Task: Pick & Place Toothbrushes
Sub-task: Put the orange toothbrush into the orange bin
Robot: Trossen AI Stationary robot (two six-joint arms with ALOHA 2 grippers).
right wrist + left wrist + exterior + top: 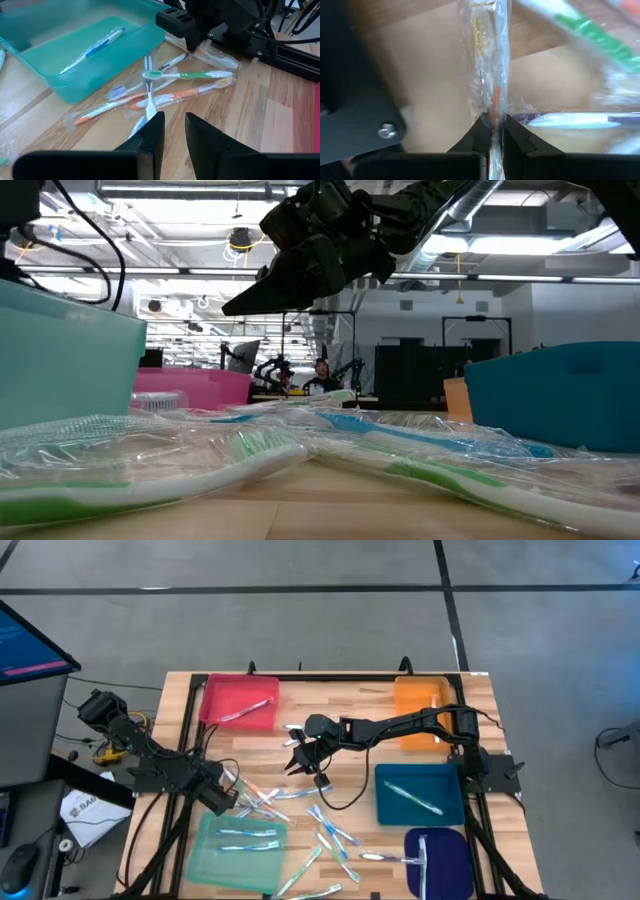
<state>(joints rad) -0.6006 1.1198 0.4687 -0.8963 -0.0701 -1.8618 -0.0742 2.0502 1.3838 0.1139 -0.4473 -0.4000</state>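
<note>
Several wrapped toothbrushes point(265, 802) lie in a loose pile on the wooden table beside a pale green tray point(205, 865); the right wrist view shows a green one point(185, 75) and an orange one point(175, 94) among them. My left gripper point(225, 798) points down at the pile's left edge, shut on a clear-wrapped toothbrush with an orange part point(487, 60). My right gripper point(298, 762) hangs above the table's middle, its fingers point(150, 132) a little apart with nothing between them. My left gripper pinches the wrapped toothbrush between its two fingertips point(475, 137), on the clear wrapper by the orange part point(495, 102). The fingers come from above, pointing down. The toothbrush runs on away from the fingers close over the table; whether it is lifted clear I cannot tell.
A red tray point(262, 722) at the far left, an orange tray point(418, 735) at the far right, a blue tray point(385, 810) and a dark blue tray point(450, 870) at the near right each hold toothbrushes. A black cable point(345, 802) loops under the right arm.
</note>
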